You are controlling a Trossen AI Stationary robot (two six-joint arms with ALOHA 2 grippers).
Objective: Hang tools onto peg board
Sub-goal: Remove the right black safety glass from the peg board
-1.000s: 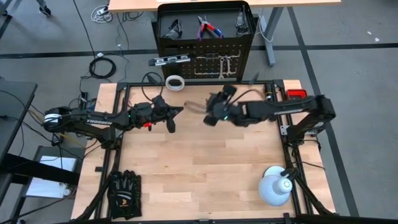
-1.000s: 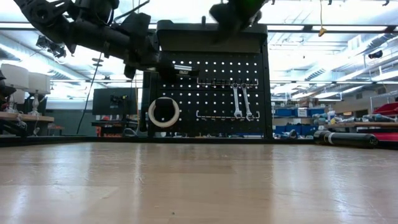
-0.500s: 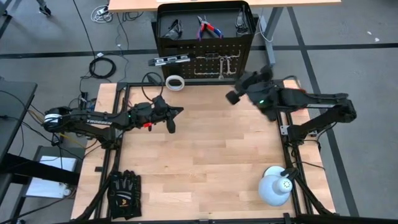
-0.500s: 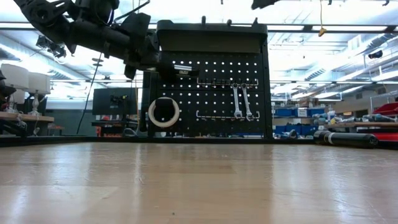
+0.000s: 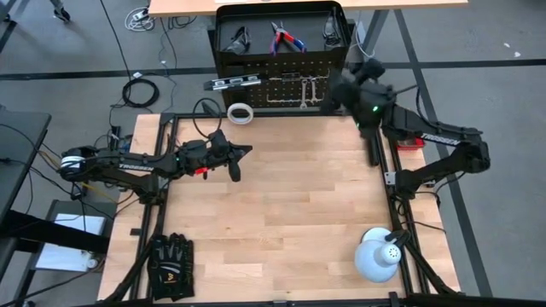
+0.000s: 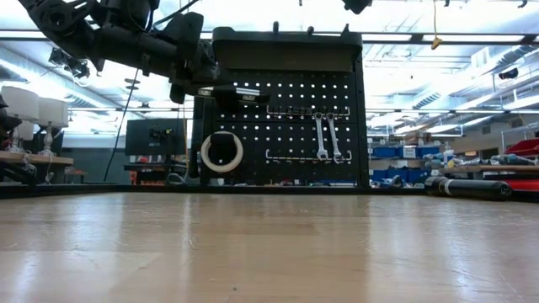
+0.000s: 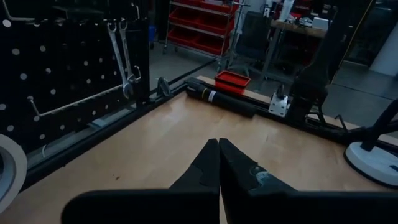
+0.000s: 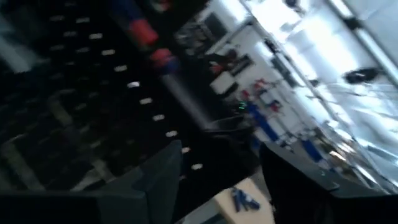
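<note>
Right gripper [image 5: 334, 92], fingers apart and empty, is hovering by the peg board [image 5: 281, 85]; it should approach slowly. Left gripper [image 5: 242, 153], pinched shut, is waiting mid-table.

table centre [image 5: 281, 213]: open | lamp [image 5: 378, 256], gloves [image 5: 171, 264]: near corners | peg board [image 6: 286, 126]: apparently bounds far edge

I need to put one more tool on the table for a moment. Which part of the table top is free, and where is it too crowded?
The wooden table is bare across its middle and near side, between the black gloves and the white dome lamp. It is crowded along the far edge at the peg board: left gripper hovers beside the white tape roll, and right gripper is at the board.
</note>
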